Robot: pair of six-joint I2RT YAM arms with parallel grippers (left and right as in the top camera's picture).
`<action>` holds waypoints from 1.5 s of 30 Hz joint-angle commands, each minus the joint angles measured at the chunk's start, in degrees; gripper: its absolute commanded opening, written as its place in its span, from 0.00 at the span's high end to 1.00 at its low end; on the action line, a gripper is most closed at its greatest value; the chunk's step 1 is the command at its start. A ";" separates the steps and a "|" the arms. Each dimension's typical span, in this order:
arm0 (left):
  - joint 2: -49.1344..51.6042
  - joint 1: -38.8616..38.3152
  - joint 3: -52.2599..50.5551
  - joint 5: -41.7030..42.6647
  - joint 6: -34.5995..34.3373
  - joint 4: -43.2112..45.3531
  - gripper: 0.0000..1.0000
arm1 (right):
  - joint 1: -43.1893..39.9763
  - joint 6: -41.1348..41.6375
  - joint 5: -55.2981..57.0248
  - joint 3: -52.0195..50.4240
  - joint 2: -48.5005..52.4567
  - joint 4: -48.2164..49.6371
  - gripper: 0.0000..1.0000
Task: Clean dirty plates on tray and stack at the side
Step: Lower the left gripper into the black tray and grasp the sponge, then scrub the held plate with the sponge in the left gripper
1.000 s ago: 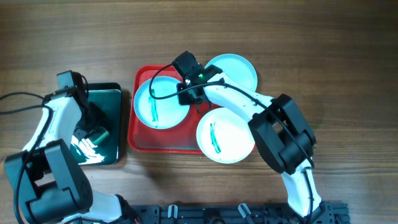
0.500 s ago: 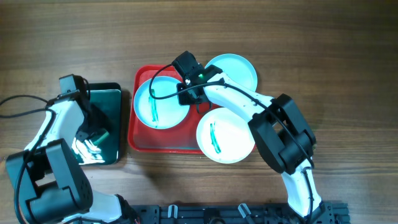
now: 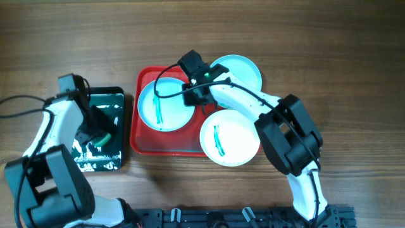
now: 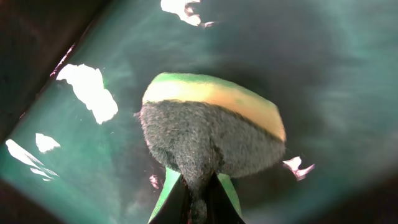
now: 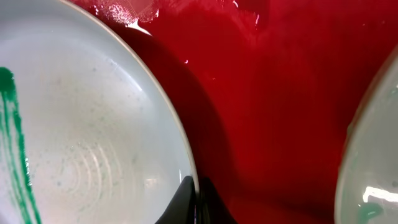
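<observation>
Three pale turquoise plates lie on or over the red tray (image 3: 142,142). The left plate (image 3: 161,107) (image 5: 81,143) has a green smear. My right gripper (image 3: 193,98) (image 5: 194,202) is shut on its right rim. The front right plate (image 3: 231,139) has a green smear and overhangs the tray. The back right plate (image 3: 243,69) looks clean. My left gripper (image 3: 95,136) (image 4: 198,205) is shut on a yellow-green sponge with a grey scouring face (image 4: 208,134), held in the teal liquid of the black tub (image 3: 117,95).
The black tub stands just left of the tray on the wooden table (image 3: 329,57). White glints show on the liquid (image 4: 90,93). A black cable (image 3: 19,101) runs left from my left arm.
My left gripper with the sponge has shifted a little within the tub, and the glints on the liquid have moved. The right gripper stays on the left plate's rim.
</observation>
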 commanded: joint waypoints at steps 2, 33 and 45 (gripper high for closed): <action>-7.10 -0.70 7.67 10.14 7.19 -0.46 0.96 | -3.37 -3.45 -5.60 0.31 -0.46 -2.29 0.96; 15.19 -29.03 8.11 29.35 21.70 13.20 0.96 | -5.14 -6.38 -10.67 -0.28 -0.37 -0.61 0.96; 15.17 -27.17 8.15 8.13 6.86 12.61 0.96 | -5.14 -6.45 -10.67 -0.28 -0.37 -0.79 0.96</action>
